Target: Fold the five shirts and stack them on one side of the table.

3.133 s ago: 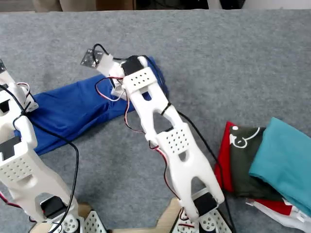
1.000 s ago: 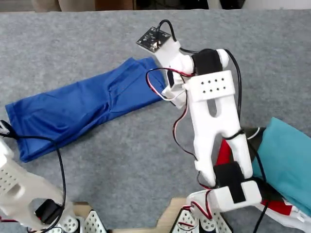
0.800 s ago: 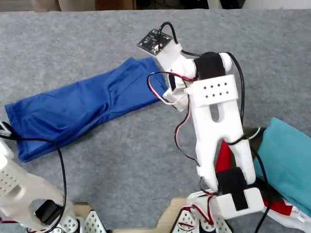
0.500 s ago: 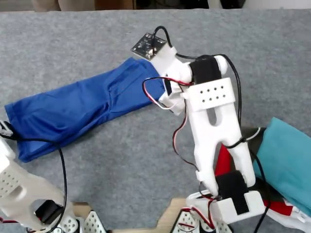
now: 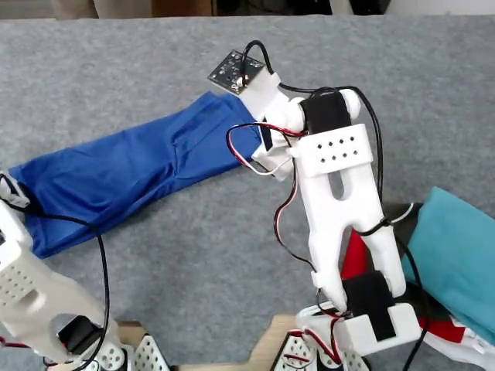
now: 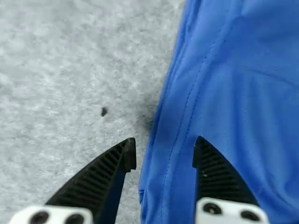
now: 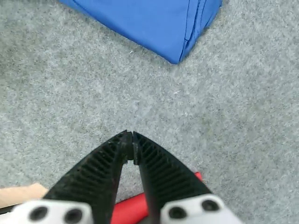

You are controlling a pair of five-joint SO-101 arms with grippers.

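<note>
Two hands bracket the blue shirt (image 5: 131,174), lying lower left to upper centre; left hand (image 6: 164,140) gapes astride its lower-left edge; right hand (image 7: 130,135), pinched empty, beside the other end.

You have the blue shirt (image 5: 131,174) lying flat as a long, narrow folded strip. The edge of one end (image 6: 233,93) runs between the parted tips of your left gripper (image 6: 163,154). The folded corner of the other end (image 7: 149,23) lies just past the tips of your right gripper (image 7: 130,140), clear of them. To the right of the right gripper sits a loose pile: a teal shirt (image 5: 452,255) on top, a dark shirt (image 5: 406,220) and a red shirt (image 5: 445,328) beneath, and a white shirt (image 5: 464,355) lowest.
</note>
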